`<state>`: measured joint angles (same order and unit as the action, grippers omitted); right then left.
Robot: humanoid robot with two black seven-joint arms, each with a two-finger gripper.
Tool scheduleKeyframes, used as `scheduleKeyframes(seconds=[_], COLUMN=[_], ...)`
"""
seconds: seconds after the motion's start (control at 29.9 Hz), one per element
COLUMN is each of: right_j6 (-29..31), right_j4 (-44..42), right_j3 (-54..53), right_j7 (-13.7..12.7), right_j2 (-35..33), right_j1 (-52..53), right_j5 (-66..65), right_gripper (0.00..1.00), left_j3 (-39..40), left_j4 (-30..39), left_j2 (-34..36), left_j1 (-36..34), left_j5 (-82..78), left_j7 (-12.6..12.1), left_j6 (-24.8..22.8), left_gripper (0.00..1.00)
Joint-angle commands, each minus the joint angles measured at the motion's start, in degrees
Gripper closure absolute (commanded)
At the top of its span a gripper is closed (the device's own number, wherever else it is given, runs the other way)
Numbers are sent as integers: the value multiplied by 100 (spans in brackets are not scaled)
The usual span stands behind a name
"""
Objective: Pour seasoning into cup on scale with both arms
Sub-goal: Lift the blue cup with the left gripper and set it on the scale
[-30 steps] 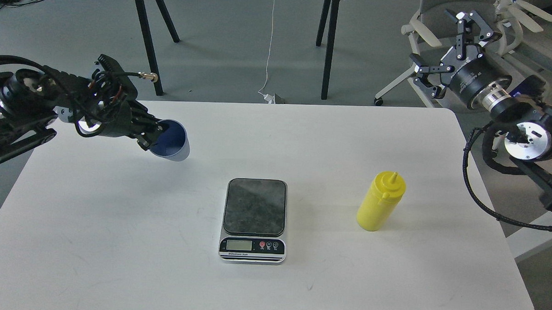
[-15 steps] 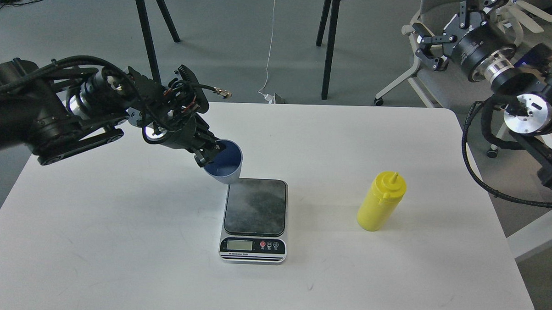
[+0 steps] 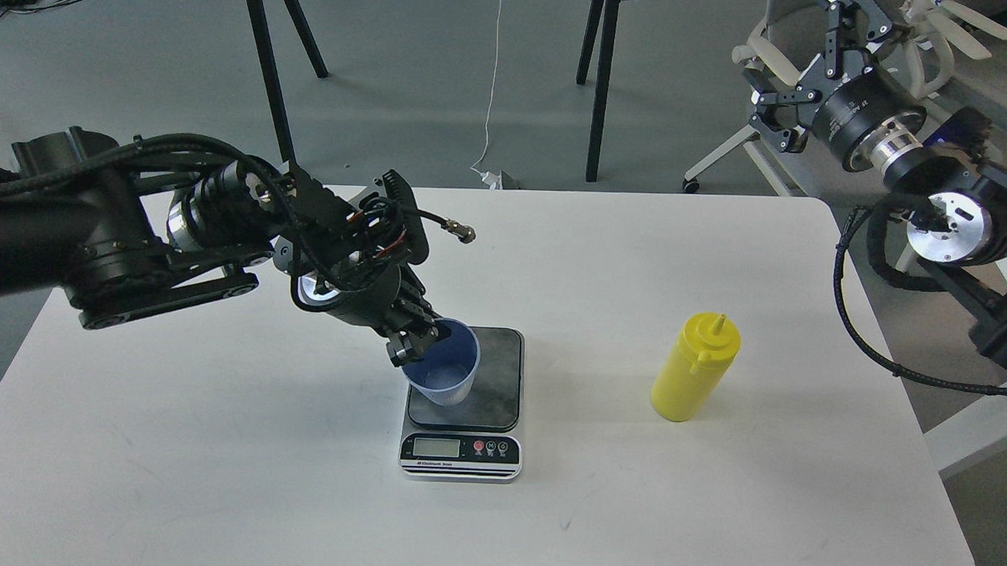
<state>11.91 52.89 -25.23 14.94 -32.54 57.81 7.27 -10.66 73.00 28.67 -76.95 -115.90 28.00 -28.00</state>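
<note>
My left gripper (image 3: 418, 340) is shut on the rim of the light-blue cup (image 3: 446, 366) and holds it over the left part of the scale's dark platform (image 3: 464, 399). The cup is roughly upright; I cannot tell whether its base touches the platform. The yellow seasoning bottle (image 3: 693, 369) stands upright on the table, to the right of the scale, with its nozzle up. My right gripper (image 3: 800, 59) is open and empty, raised beyond the table's far right corner, far from the bottle.
The white table (image 3: 213, 440) carries only the scale and the bottle. Black trestle legs (image 3: 599, 77) stand behind the table. White office chairs (image 3: 771, 49) are at the back right, behind my right arm.
My left arm has carried the cup from the far left of the table rightward and down over the scale, turning it more upright. My right gripper has shifted slightly up at the back right.
</note>
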Motion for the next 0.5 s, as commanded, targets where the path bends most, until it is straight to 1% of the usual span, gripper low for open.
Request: scheduleKeyframes(seconds=[0.0,0.13,0.47], right_j6=[-4,4,5], right_j4=[-103,-226,-217], right_j3=[-17,45,71], right_j7=[-8,-8,-8], right_j2=[-6,2,2], right_j1=[221,415,336], right_j5=[3,11,11], right_gripper=[1,1,1], left_j3=[-15,-24,-15], left_j4=[-171,-409,-602], left_j2=[-159,-406,-679], left_j1=[22,31,92], left_j5=[-3,24,33], left_j7=[0,0,0], left_j6=[0,0,0], left_gripper=[96,96,96])
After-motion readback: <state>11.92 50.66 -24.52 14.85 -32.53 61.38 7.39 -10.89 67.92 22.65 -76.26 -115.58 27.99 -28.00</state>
